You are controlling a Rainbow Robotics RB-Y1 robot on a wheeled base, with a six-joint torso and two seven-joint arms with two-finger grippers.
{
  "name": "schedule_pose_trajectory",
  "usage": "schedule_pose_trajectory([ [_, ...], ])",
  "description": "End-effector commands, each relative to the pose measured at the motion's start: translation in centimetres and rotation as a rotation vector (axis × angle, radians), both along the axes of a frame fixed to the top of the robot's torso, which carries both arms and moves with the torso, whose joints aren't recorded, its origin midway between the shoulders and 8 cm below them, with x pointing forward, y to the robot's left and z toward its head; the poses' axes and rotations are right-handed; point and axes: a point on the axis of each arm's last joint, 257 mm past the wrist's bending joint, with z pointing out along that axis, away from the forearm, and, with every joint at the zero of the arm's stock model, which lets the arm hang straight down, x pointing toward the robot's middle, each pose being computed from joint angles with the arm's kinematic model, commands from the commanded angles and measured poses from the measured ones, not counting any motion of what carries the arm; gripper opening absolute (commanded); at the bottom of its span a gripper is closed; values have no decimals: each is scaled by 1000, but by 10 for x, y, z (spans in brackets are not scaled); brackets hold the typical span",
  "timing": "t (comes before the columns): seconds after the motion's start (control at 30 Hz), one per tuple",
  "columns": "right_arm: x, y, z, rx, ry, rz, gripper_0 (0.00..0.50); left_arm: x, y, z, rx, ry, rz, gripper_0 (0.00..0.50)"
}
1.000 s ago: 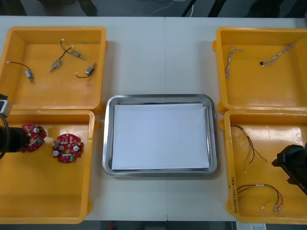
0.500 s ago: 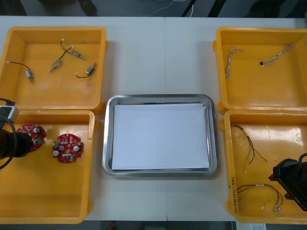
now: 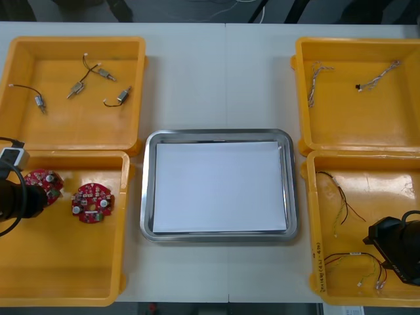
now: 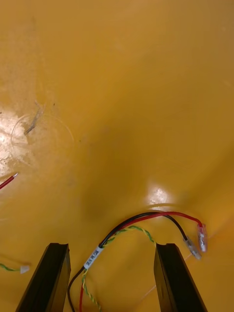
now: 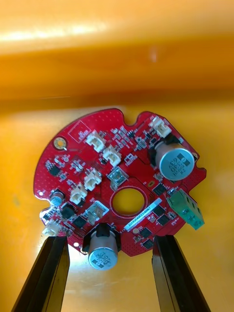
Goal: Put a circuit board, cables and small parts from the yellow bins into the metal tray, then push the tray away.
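On the light surface, a metal tray, white inside, sits between yellow bins. Over the near left bin the left tool stands spread, its fingers flanking the edge of a red circuit board; a second board lies just beside it. Over the near right bin the right tool is spread above a red, black and yellow-green cable.

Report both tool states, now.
Left tool: open, fingers either side of a board's edge, not gripping.
Right tool: open, a cable lying between its fingers, not gripped.
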Motion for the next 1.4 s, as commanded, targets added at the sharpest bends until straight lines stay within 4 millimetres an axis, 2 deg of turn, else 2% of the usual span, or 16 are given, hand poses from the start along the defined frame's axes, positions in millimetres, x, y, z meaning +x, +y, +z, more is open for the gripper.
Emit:
schedule_pose_trajectory([
  [0.03,-9,2,-16,16,23,-69,500,-12,2,-12,60,32,-70,500],
  [0.23,-9,0,-23,13,33,-79,500,-12,0,-15,57,35,-73,500],
  [0.47,-21,4,-36,7,62,-70,500,-13,2,-15,64,35,-70,500],
  [0.87,-12,6,-34,6,27,-74,500,-13,2,-16,63,35,-71,500],
  [0.9,-11,6,-33,6,26,-73,500,-13,2,-16,64,35,-72,413],
  [0.97,-10,5,-32,4,26,-74,500,-13,1,-17,67,36,-75,181],
  [1.0,-10,6,-32,4,29,-73,500,-13,2,-17,70,33,-75,28],
  [1.03,-11,6,-32,4,31,-72,500,-12,1,-17,71,32,-76,0],
  [1.23,-10,7,-32,5,30,-68,500,-13,2,-18,75,31,-78,0],
  [1.27,-10,7,-32,5,30,-68,472,-12,1,-17,75,30,-79,0],
  [1.3,-11,7,-33,5,33,-69,414,-12,1,-17,75,30,-79,0],
  [1.33,-11,7,-33,5,33,-68,301,-13,1,-17,75,31,-81,0],
  [1.37,-10,7,-32,4,30,-67,233,-13,1,-18,75,32,-80,0],
  [1.4,-11,7,-33,5,33,-69,233,-13,1,-17,75,31,-82,0],
])
